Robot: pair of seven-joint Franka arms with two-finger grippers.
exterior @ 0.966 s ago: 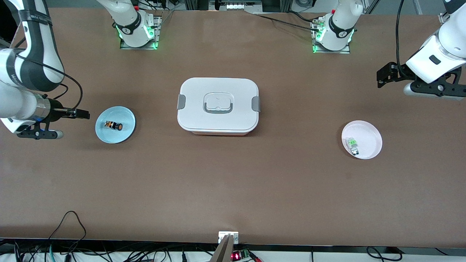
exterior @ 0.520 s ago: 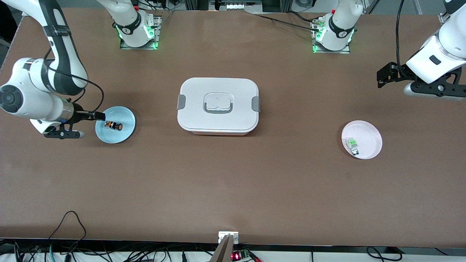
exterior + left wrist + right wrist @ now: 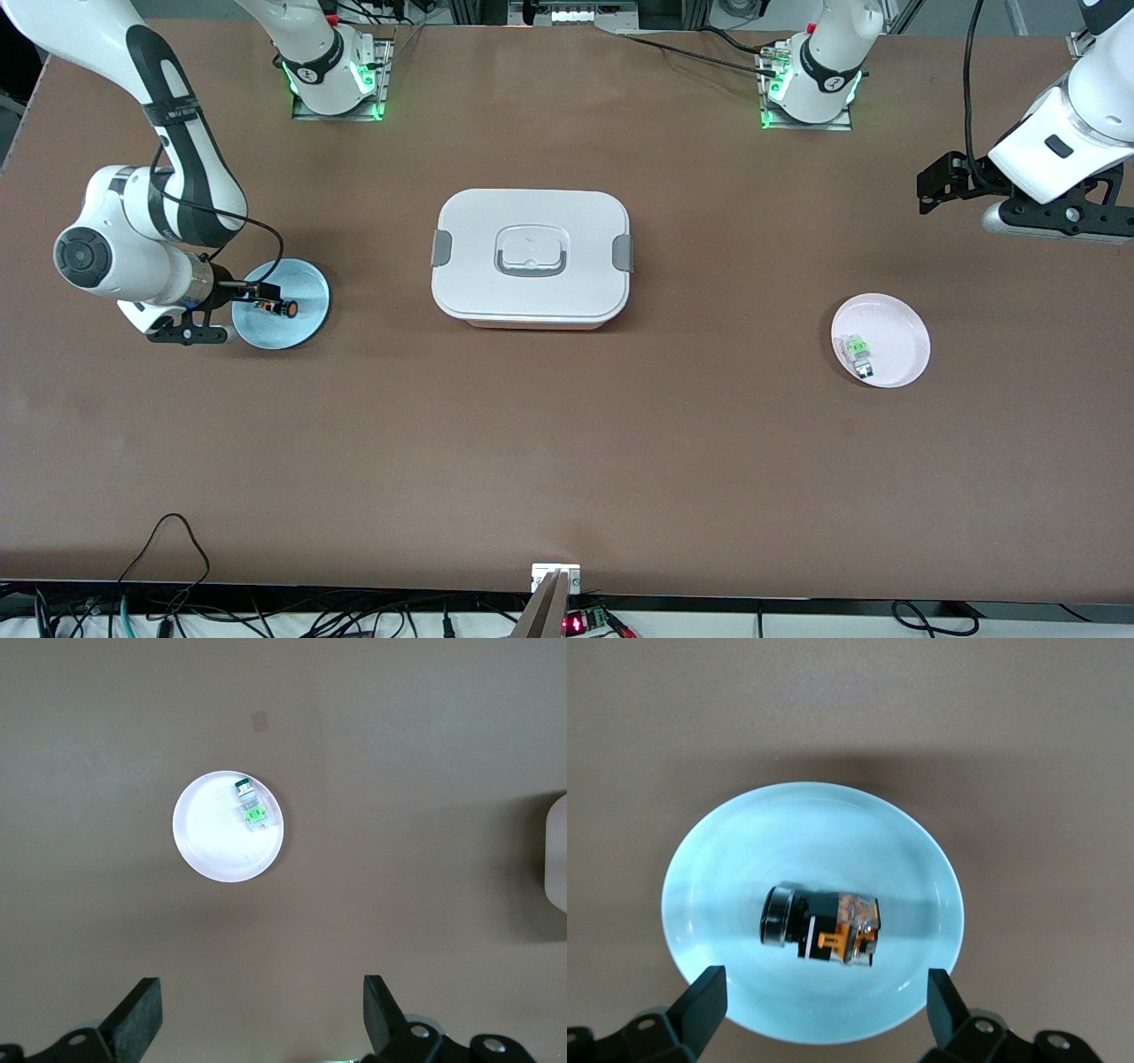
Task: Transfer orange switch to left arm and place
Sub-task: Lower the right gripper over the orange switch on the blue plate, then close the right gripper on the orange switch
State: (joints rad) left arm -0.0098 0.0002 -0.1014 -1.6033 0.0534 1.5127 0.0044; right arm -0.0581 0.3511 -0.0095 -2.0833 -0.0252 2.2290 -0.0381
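From where I stand, nothing here can be read. The round marks on the two arm bases (image 3: 306, 73) near the green lights are too small to make out as letters. The box (image 3: 530, 257), both plates and the two switches carry no writing that I can see, and neither wrist view shows any label.

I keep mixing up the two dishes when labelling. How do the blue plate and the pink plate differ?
The blue plate holds the orange switch; the pink plate holds a grey switch with a green part. The blue plate lies toward the right arm's end of the table with the open right gripper over it; the pink plate, toward the left arm's end, has nothing over it. Both are small, round and shallow.
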